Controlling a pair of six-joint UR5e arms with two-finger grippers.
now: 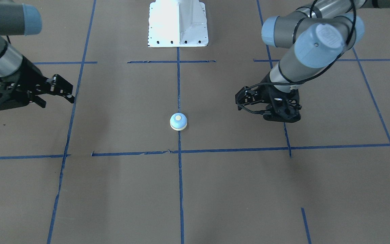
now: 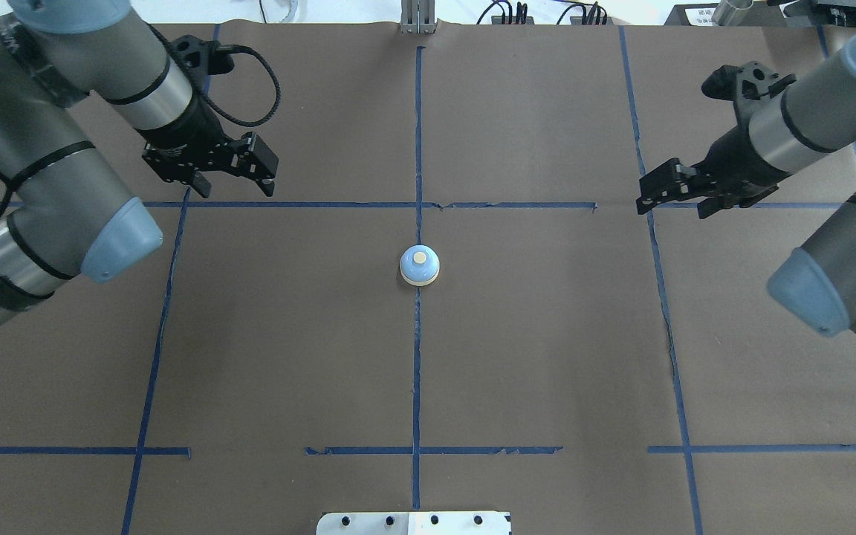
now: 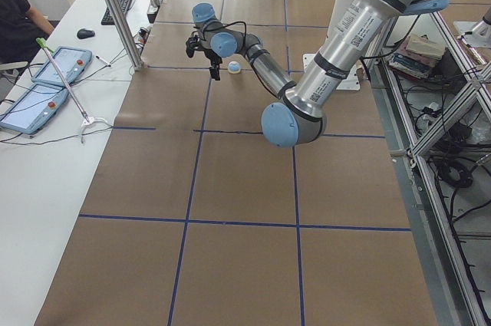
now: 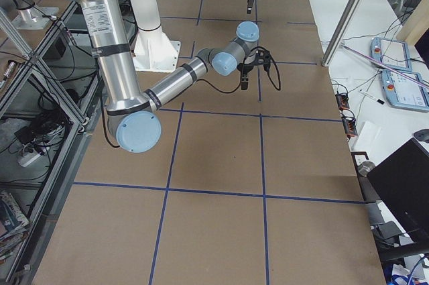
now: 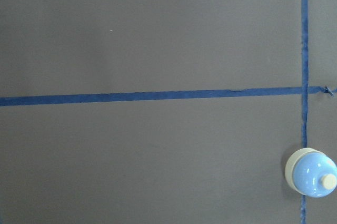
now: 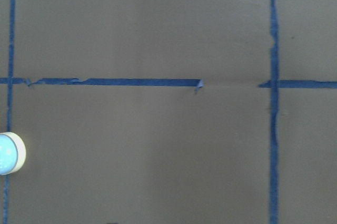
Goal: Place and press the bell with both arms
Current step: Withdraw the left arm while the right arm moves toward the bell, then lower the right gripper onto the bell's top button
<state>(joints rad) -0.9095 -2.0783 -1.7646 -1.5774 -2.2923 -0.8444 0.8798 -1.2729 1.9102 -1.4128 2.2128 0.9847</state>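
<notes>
The bell (image 2: 419,265), a small light-blue dome with a cream base ring and cream button, stands upright on the centre tape line of the brown table. It also shows in the front view (image 1: 178,121), the left side view (image 3: 234,67), and at the edge of each wrist view (image 5: 311,172) (image 6: 8,153). My left gripper (image 2: 235,184) hovers open and empty to the bell's far left; it is on the right in the front view (image 1: 240,102). My right gripper (image 2: 672,204) hovers open and empty to the bell's far right (image 1: 58,101). Neither touches the bell.
The white mounting pedestal (image 1: 178,23) stands at the robot's edge of the table (image 2: 413,522). Blue tape lines (image 2: 417,371) divide the brown surface into squares. A side bench with tablets (image 3: 61,65) and a metal post (image 3: 115,11) runs along the operators' side.
</notes>
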